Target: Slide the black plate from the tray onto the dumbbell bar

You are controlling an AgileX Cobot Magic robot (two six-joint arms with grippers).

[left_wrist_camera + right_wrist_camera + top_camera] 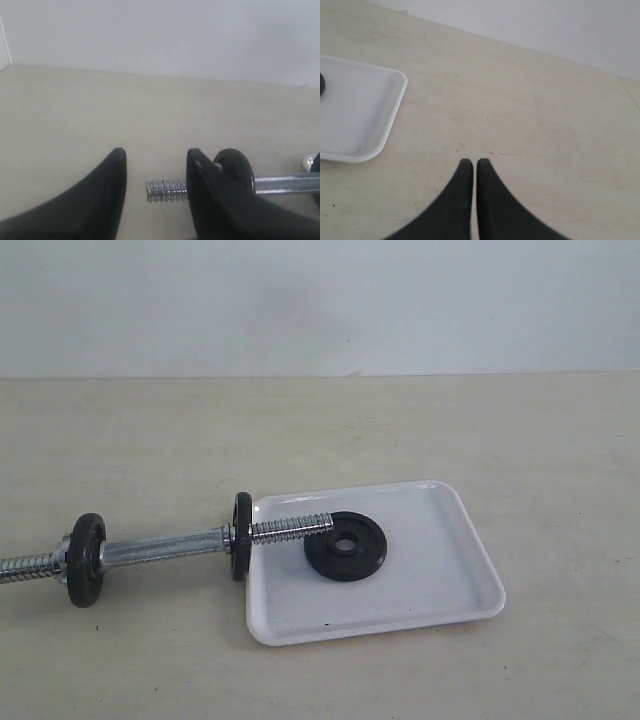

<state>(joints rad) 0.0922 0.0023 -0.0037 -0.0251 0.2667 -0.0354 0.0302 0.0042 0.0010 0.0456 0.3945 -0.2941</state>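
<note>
With your left gripper [156,151] spread and right gripper [474,162] pressed together, the bar [290,527] overlapping the plate [345,546] could have blocked lifting it.

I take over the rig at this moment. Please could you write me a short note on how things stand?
Left hand: open, the dumbbell bar's threaded end shows between its fingers, not gripped.
Right hand: shut, empty, over the table beside the tray.
Black plate: flat in the tray, by the bar's other end.
Done: nothing yet. Left: lift the plate, slide it onto the bar.
</note>
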